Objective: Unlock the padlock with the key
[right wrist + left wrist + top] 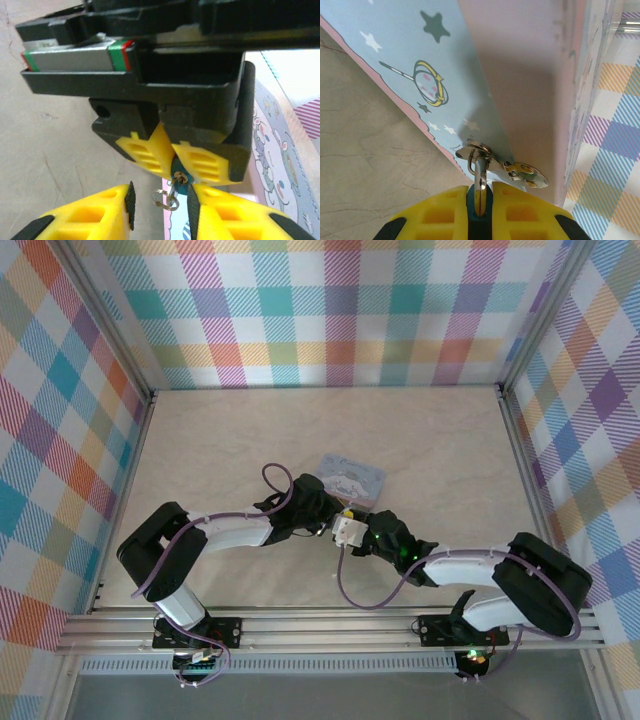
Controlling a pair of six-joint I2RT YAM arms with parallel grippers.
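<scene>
Top view: both arms meet mid-worktop [460, 440], with the left claw [339, 511] and right claw [368, 536] nose to nose. The light-blue tin [352, 477] sits just beyond them. Lock and key are too small to pick out from up here.

Left wrist: the left claw [480, 194] is clenched on the teal padlock [482, 212]. The shackle pokes out just ahead of the fingertips and hooks through the little metal hasp [472, 149] on the tin's edge.

Right wrist: the right claw [162, 210] has its jaws apart, one pad on each side of the key [173, 191], and as far as I can see it isn't pinching it. The key looks seated in the padlock's underside, right ahead of the claw, with its ring [165, 201] dangling between the pads.

So I'd call this the grab-the-key step. Next up is pinching the key squarely, then twisting while the left claw keeps the body steady. The parts are tiny, so a slip would be easy.
</scene>
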